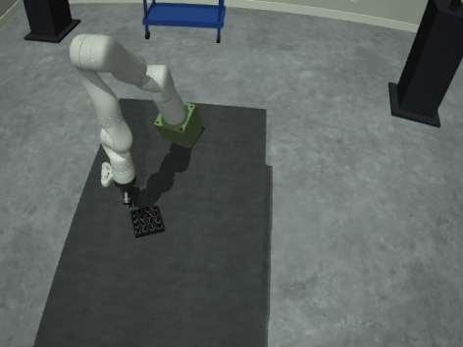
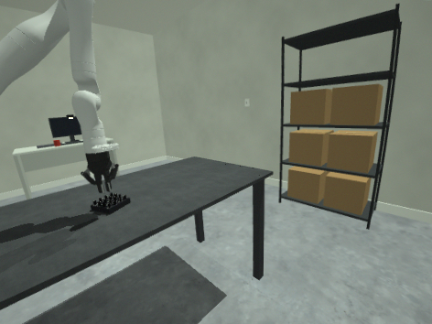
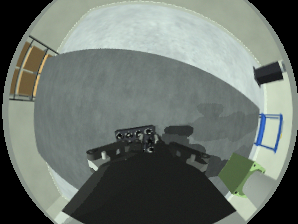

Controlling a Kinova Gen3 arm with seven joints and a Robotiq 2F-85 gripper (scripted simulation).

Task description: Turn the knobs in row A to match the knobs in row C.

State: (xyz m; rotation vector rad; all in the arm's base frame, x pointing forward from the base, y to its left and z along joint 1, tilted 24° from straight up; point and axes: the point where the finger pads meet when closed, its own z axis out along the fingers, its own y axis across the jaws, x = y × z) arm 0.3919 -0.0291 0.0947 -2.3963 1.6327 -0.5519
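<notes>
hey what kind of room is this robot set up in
Probably a workshop or storeroom: a metal rack of cardboard boxes, a desk with a monitor, and a blue cart stand around the arm's table.
</notes>
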